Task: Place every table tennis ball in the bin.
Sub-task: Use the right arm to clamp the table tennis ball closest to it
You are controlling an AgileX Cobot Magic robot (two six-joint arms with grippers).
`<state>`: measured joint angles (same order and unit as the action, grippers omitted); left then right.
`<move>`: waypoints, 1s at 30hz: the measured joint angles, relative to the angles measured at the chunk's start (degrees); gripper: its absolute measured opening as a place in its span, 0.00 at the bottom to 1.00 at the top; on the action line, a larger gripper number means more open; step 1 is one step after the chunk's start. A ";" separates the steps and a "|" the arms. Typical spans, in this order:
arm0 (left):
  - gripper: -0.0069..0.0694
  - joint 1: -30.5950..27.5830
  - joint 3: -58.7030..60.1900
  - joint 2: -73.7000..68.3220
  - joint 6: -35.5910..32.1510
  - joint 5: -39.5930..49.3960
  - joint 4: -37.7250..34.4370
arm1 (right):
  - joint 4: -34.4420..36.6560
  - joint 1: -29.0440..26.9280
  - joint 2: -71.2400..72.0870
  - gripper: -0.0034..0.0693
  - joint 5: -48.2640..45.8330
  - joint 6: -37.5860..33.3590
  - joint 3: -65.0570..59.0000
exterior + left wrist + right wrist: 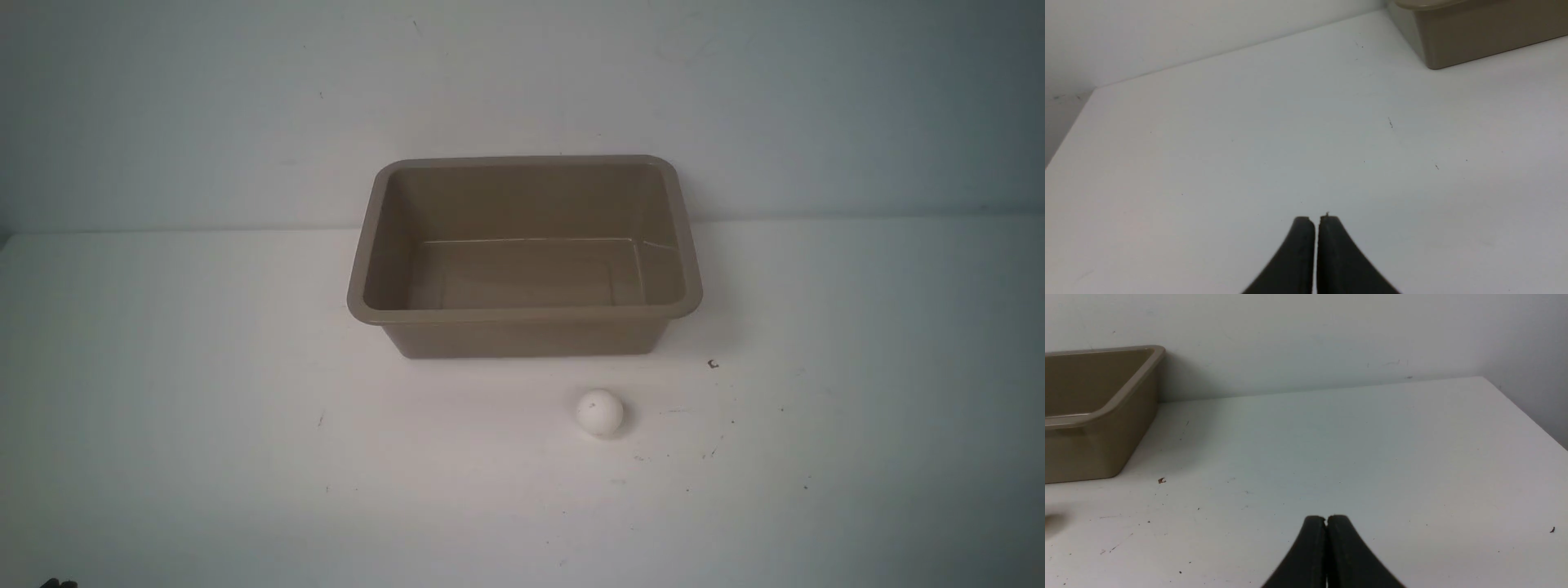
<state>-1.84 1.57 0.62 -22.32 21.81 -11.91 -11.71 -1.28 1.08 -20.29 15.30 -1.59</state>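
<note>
Left gripper (1316, 222) closed, empty! | Right gripper (1326, 522) closed, empty! | Bin (525, 317) cut off in both wrist views!

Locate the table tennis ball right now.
Front view: the table tennis ball sits on the white surface, on the robot's side of the bin, slightly right of the bin's middle.

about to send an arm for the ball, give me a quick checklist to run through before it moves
- Ball out in the open, nearer the robot than the bin: ok
- Bin upright, its mouth uncovered: ok
- Right gripper with nothing in its jaws: ok
- Right gripper open, ready to take the ball: not ok, it is shut
- Left gripper open, if that arm goes instead: not ok, shut too
- Ball lying still: cannot tell from a single moment
</note>
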 joint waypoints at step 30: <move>0.09 0.00 0.00 0.00 0.00 0.00 0.00 | 30.09 0.00 0.00 0.02 21.22 14.94 -0.06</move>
<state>-1.84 1.57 0.62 -22.32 21.81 -11.91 18.38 -1.28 1.08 0.93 30.24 -1.65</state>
